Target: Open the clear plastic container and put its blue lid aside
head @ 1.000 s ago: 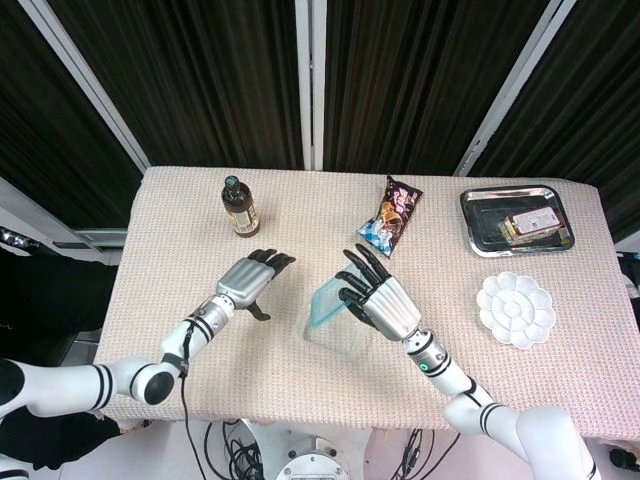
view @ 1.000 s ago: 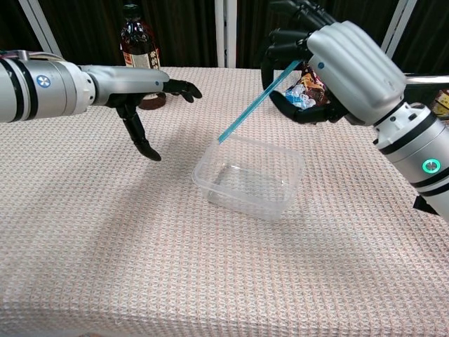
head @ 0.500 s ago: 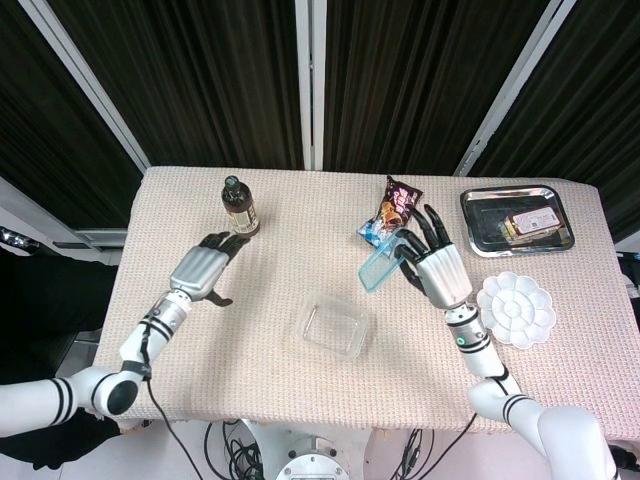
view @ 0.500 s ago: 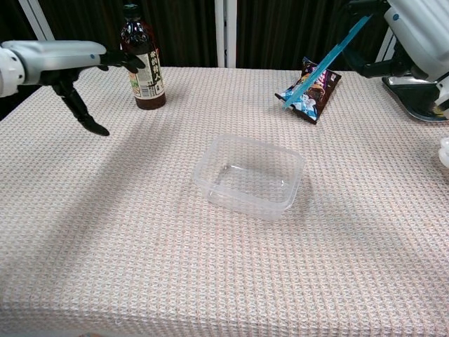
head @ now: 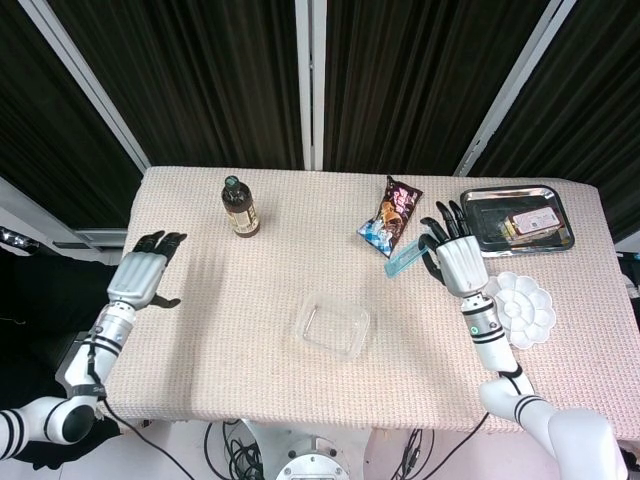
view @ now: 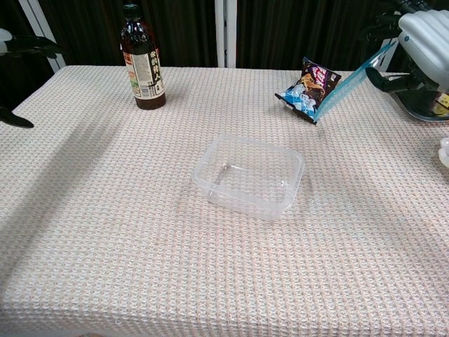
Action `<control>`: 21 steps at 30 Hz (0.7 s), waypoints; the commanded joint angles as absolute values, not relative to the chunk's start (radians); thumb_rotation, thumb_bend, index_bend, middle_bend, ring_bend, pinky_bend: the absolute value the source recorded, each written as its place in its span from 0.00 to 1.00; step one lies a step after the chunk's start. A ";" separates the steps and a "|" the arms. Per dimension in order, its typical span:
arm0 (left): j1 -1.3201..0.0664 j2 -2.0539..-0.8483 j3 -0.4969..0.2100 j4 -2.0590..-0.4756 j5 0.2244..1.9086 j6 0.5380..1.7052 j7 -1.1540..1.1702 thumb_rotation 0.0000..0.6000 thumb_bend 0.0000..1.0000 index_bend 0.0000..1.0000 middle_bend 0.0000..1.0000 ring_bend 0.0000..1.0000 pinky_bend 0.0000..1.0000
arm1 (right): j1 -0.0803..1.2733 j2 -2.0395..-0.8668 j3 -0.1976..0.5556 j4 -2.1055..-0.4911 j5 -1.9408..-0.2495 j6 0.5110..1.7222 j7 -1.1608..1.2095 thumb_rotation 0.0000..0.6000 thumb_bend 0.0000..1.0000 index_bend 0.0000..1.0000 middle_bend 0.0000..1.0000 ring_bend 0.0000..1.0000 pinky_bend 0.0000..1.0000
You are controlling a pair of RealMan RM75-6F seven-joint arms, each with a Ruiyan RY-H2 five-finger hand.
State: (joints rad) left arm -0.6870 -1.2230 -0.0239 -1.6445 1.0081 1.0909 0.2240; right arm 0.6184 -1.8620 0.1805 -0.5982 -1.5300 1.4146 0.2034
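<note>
The clear plastic container stands open and empty in the middle of the table. My right hand holds the blue lid tilted, its low edge near the table beside the snack bag. That hand is to the right of the container and well apart from it. My left hand hovers at the table's left edge with its fingers spread and nothing in it.
A dark bottle stands at the back left. A snack bag lies right next to the lid. A metal tray and a white palette lie on the right side.
My right hand has carried the lid further right and toward the back, from above the container to beside the snack bag. My left hand has drawn back to the table's left edge.
</note>
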 commanded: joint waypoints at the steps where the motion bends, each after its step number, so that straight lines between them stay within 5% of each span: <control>1: -0.656 -1.206 -0.026 -1.654 1.012 1.109 0.208 1.00 0.00 0.06 0.04 0.00 0.08 | 0.589 -1.768 0.163 -0.761 -1.510 1.370 0.176 1.00 0.35 0.00 0.03 0.00 0.00; 10: -0.551 -1.142 -0.034 -1.680 1.064 1.204 0.146 1.00 0.00 0.06 0.04 0.00 0.07 | 0.441 -1.473 0.131 -1.141 -1.479 1.427 0.134 1.00 0.35 0.00 0.00 0.00 0.00; 15: -0.481 -1.129 -0.029 -1.663 1.123 1.318 0.163 1.00 0.00 0.07 0.05 0.00 0.07 | 0.346 -1.300 0.110 -1.338 -1.464 1.480 0.155 1.00 0.36 0.01 0.09 0.00 0.00; 19: -0.428 -1.125 0.004 -1.606 1.211 1.397 0.215 1.00 0.00 0.09 0.06 0.00 0.05 | 0.283 -1.140 0.062 -1.513 -1.451 1.452 0.184 1.00 0.37 0.11 0.23 0.06 0.11; 21: -0.404 -1.122 0.011 -1.606 1.220 1.418 0.227 1.00 0.00 0.10 0.07 0.00 0.04 | 0.263 -1.090 0.042 -1.569 -1.448 1.438 0.179 1.00 0.37 0.09 0.16 0.03 0.06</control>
